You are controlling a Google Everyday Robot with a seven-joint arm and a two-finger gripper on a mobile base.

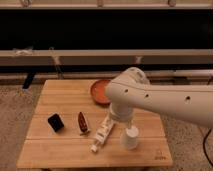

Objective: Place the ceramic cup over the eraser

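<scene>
- The wooden desk (60,150) fills the lower half of the view, with a small dark mark near its near right corner.
- The white cup (131,138) stands on the near right part of the desk, close to the near edge. It is well apart from the eraser, with two other things lying between them.
- Just left of the cup lies a white and cream bottle (102,132) on its side. It lies at a slant, with one end toward the near edge and the other toward the arm.
- Left of the bottle lies a dark reddish-brown elongated thing (82,122), running near to far.
- Further left is the black eraser (55,122), on the left part of the desk. Bare wood lies all around it and nothing touches it.
- The pincer (125,120) is at the low end of the arm, right above the cup and beside the far end of the bottle. The arm hides most of it, so I cannot tell whether it is open or closed, or whether it has hold of the cup.
- The bulky white arm (160,97) comes in from the right and bends down over the middle of the desk.
- At the far side of the desk sits an orange-red plate (100,90), partly covered by the arm.
- Speckled carpet (15,115) shows to the left of the desk.
- Behind runs a pale horizontal rail (75,56) against a dark background.
</scene>
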